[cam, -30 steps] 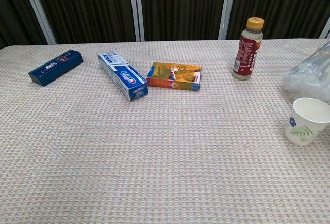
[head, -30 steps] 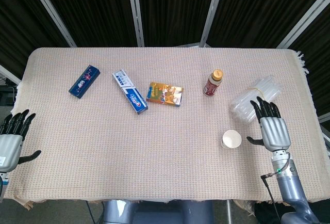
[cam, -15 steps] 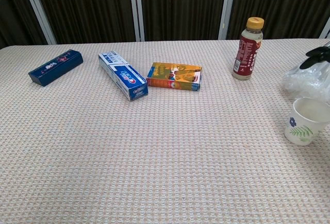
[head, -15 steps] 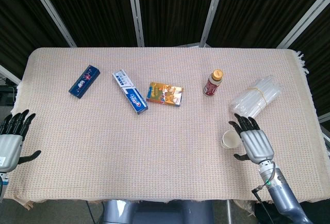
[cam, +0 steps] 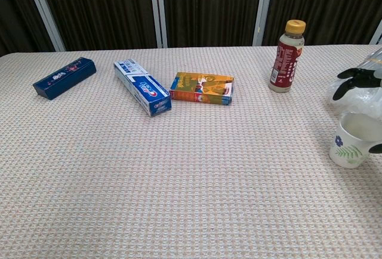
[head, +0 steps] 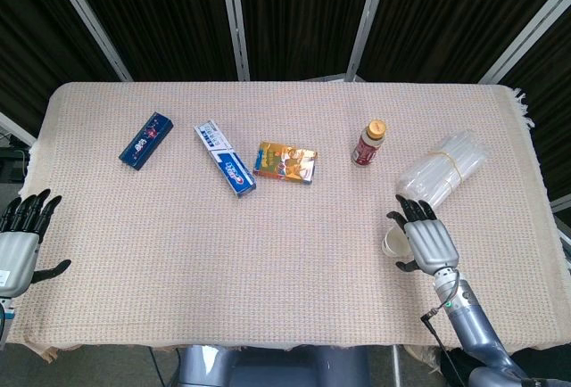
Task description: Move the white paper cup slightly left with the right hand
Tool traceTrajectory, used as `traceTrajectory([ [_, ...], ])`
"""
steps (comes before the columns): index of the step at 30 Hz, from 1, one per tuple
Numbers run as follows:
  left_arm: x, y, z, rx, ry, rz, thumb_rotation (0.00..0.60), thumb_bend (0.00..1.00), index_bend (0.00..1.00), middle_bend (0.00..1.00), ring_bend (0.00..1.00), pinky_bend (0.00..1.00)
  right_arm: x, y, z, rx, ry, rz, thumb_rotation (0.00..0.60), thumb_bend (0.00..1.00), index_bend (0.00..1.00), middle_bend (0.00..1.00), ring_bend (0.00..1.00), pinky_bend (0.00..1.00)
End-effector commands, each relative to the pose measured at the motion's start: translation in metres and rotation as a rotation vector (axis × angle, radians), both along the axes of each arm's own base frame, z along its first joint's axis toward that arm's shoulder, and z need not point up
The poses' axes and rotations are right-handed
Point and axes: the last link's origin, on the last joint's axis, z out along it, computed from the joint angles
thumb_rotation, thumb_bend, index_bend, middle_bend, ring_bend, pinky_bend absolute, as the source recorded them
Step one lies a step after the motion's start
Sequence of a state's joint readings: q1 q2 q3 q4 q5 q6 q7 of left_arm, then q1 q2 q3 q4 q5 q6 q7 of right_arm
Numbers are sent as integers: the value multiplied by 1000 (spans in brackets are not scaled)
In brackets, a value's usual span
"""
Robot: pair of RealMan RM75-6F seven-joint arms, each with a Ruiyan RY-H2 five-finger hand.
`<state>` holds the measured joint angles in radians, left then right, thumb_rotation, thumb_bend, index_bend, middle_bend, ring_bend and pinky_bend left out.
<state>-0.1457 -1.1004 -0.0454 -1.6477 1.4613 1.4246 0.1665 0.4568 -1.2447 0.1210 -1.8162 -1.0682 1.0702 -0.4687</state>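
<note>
The white paper cup (head: 392, 243) with a leaf print stands upright near the table's front right; the chest view shows the cup (cam: 353, 141) at the right edge. My right hand (head: 426, 241) hovers over the cup's right side with fingers spread, hiding part of its rim. In the chest view its dark fingertips (cam: 356, 79) show above the cup and another dark tip shows beside the cup's right wall. Whether it touches the cup I cannot tell. My left hand (head: 20, 239) hovers at the front left edge, fingers apart, holding nothing.
A clear plastic sleeve (head: 443, 168) lies just behind the cup. A brown bottle (head: 368, 143) stands farther back left. An orange box (head: 285, 162), a toothpaste box (head: 225, 156) and a dark blue box (head: 145, 140) lie across the middle and left.
My right hand has moved left and slightly toward the front, from beside the cup's right to over it. The cup has stayed in place. The left hand has not moved.
</note>
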Motion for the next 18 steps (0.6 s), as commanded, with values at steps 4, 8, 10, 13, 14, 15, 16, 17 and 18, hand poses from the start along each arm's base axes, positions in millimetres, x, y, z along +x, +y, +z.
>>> traceTrajectory([
  [4,0,0,0,0,0,0,600,0,0,0,0,0,-4,-5,-7,21,39,-24,600,111,261,0,0,0],
  [8,0,0,0,0,-1,0,600,0,0,0,0,0,-7,-7,-9,26,55,-40,600,133,313,11,0,0],
  [10,0,0,0,0,0,0,600,0,0,0,0,0,-6,-7,-10,25,56,-42,600,139,343,24,0,0],
  [13,0,0,0,0,0,0,600,0,0,0,0,0,-6,-8,-10,20,57,-40,600,151,376,42,0,0],
  [14,0,0,0,0,-1,0,600,0,0,0,0,0,-6,-8,-10,18,58,-40,600,160,388,50,0,0],
  [15,0,0,0,0,-1,0,600,0,0,0,0,0,-6,-8,-11,17,59,-39,600,167,396,56,0,0],
  [16,0,0,0,0,-1,0,600,0,0,0,0,0,-6,-8,-11,14,60,-40,600,175,408,64,0,0],
  [17,0,0,0,0,0,0,600,0,0,0,0,0,-7,-8,-11,12,61,-41,600,180,419,72,0,0],
  [18,0,0,0,0,0,0,600,0,0,0,0,0,-8,-9,-12,11,63,-43,600,181,424,76,0,0],
])
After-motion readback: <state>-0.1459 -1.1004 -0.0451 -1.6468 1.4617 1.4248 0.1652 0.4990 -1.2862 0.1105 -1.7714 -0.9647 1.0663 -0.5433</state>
